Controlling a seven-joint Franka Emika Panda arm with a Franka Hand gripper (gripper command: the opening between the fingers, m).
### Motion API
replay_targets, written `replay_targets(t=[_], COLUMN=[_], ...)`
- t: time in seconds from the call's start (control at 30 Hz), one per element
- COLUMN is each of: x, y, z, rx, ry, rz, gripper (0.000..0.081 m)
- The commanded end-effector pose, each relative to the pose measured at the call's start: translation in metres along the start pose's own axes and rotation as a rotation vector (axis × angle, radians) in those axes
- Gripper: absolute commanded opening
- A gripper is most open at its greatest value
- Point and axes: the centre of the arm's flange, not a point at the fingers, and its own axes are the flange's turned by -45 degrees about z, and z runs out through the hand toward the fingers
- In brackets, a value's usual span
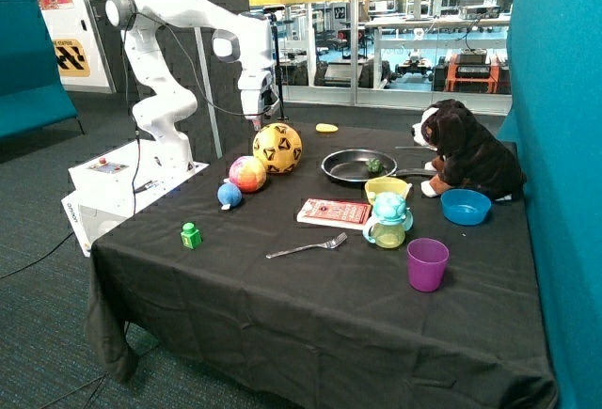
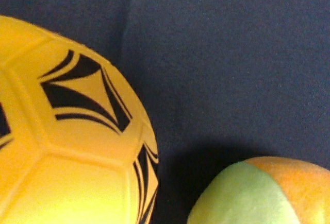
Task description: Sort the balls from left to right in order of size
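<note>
A black cloth covers the table. Behind it are big glass windows, with desks and machines on the other side. The floor is a dark carpet, and a teal wall stands beside the table.

Three balls sit in a row near the far corner of the cloth. The small blue ball is first, the colorful soft ball is next, and the big yellow ball with black marks comes last. So they go from small to big. Each ball sits just beside the next one.

The white robot arm's gripper hangs just above the yellow ball. I cannot tell if it is wide or narrow, and it holds nothing that I can see.

Also on the cloth are a green block, a fork, a red card, a black pan, a sippy cup, a purple cup, a blue bowl and a toy dog.

The red card has writing, but it is too small to read. A yellow and black sign hangs on the far wall.
</note>
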Motion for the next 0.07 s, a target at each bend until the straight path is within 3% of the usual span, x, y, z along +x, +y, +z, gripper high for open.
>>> replay_targets(t=[0.0,0.03], x=[0.0058,0.0061], y=[0.0034,0.0037], z=[-0.0024,-0.0027], rx=[0.0014,0.0014], ry=[-0.0035,-0.0035], rz=[-0.008,-0.010], gripper=[0.0808,0.0808])
